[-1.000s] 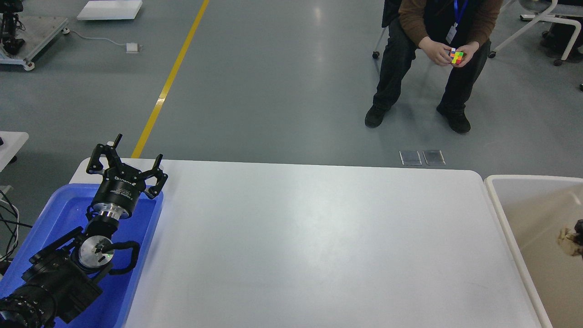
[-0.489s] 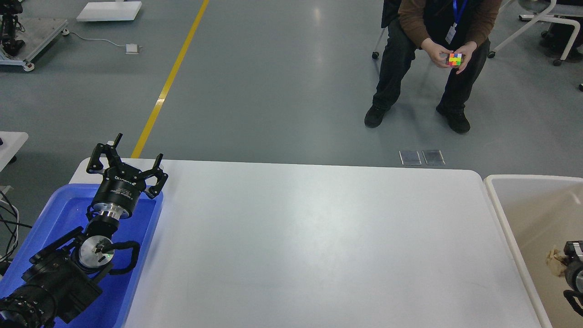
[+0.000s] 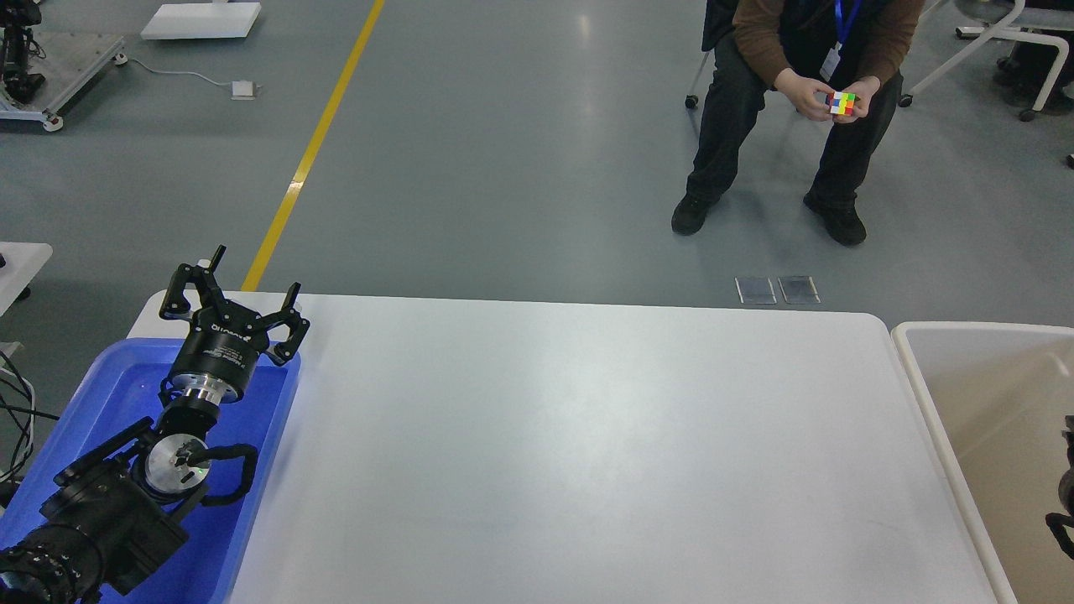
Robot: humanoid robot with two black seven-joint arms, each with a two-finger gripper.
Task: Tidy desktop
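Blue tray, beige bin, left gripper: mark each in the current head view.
blue tray [image 3: 277,436], head view, on its right rim.
beige bin [image 3: 927,403], head view, on its left rim.
left gripper [image 3: 239,300], head view, midway between its spread fingertips, over the tray's far end.

White desktop [image 3: 587,453], glossy, rounded corners, level.

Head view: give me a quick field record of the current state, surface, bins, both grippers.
desktop: white, nothing visible lying on it
blue tray: at the left end of the desktop, under the left arm
beige bin: at the right end, inside mostly cut off by the frame
left gripper: open, holding nothing, over the tray's far edge
right gripper: only a dark sliver at the right edge, state unclear
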